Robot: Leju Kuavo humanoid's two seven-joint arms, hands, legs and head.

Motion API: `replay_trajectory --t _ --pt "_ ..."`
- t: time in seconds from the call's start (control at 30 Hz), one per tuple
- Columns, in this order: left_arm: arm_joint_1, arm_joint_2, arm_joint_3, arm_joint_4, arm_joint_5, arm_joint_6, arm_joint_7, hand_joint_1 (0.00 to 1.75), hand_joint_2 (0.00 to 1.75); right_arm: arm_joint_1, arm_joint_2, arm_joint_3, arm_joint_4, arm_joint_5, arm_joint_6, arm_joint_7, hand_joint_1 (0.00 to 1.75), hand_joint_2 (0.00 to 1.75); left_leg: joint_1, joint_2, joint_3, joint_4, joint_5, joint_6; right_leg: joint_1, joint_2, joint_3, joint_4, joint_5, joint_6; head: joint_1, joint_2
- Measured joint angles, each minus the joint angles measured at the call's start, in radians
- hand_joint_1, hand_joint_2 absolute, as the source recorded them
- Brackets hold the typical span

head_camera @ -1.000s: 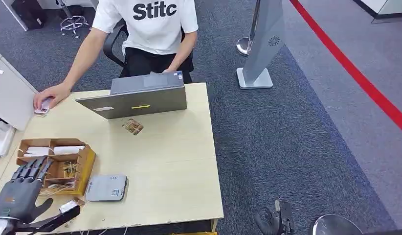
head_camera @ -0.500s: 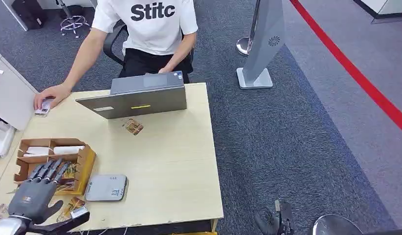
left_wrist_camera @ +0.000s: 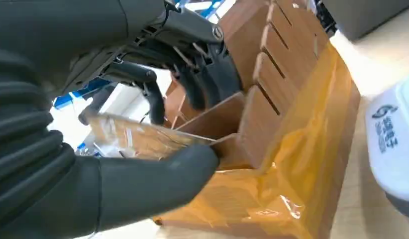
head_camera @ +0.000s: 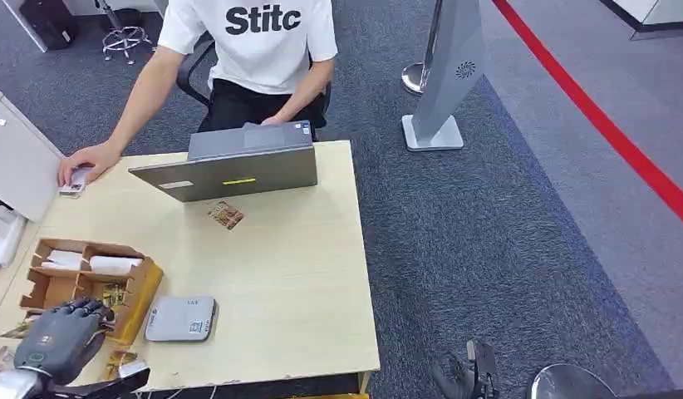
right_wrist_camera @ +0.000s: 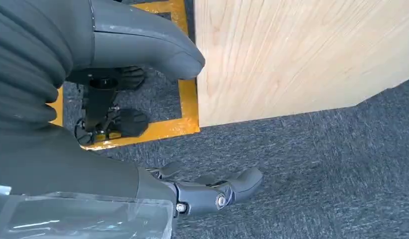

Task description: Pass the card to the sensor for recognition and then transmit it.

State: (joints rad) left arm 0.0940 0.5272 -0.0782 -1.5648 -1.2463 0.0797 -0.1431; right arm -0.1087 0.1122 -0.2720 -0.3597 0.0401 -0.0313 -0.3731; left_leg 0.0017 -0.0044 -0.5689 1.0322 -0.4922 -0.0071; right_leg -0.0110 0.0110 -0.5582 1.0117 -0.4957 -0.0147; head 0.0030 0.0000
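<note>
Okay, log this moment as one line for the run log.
left hand: pinching card at wooden organizer | right hand: hanging beside table, holds nothing | sensor: untouched

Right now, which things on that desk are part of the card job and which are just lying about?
Part of the job:
- left hand, pinching a card
- wooden card box
- grey sensor pad

Lying about:
- laptop
- loose card below the laptop
- small device under the person's hand
- right hand, hanging beside the table
</note>
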Motion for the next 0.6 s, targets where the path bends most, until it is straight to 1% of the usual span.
replay_trajectory --t 0.27,0.47,0.6 --pt "0.031 0.036 0.006 -0.111 0.019 0.005 0.000 1.75 1.75 0.002 -0.003 -0.001 0.009 -0.001 -0.001 -0.007 0.00 1.75 0.000 0.000 0.000 0.000 0.000 0.000 0.000 0.000 0.000 0.000 0.000 0.000 0.000 0.000" --pt "0.057 0.048 0.026 -0.166 0.023 0.010 0.003 1.75 1.75 0.003 -0.005 -0.002 0.011 -0.003 -0.001 -0.010 0.00 1.75 0.000 0.000 -0.001 0.000 0.000 0.000 0.000 0.000 0.000 0.000 0.000 0.000 0.000 0.000" --pt "0.063 0.048 0.038 -0.184 0.024 0.010 0.003 1.75 1.75 0.004 -0.006 -0.003 0.013 -0.003 -0.001 -0.010 0.00 1.75 0.000 0.000 -0.001 0.000 0.000 0.000 0.000 0.000 0.000 0.000 0.000 0.000 0.000 0.000"
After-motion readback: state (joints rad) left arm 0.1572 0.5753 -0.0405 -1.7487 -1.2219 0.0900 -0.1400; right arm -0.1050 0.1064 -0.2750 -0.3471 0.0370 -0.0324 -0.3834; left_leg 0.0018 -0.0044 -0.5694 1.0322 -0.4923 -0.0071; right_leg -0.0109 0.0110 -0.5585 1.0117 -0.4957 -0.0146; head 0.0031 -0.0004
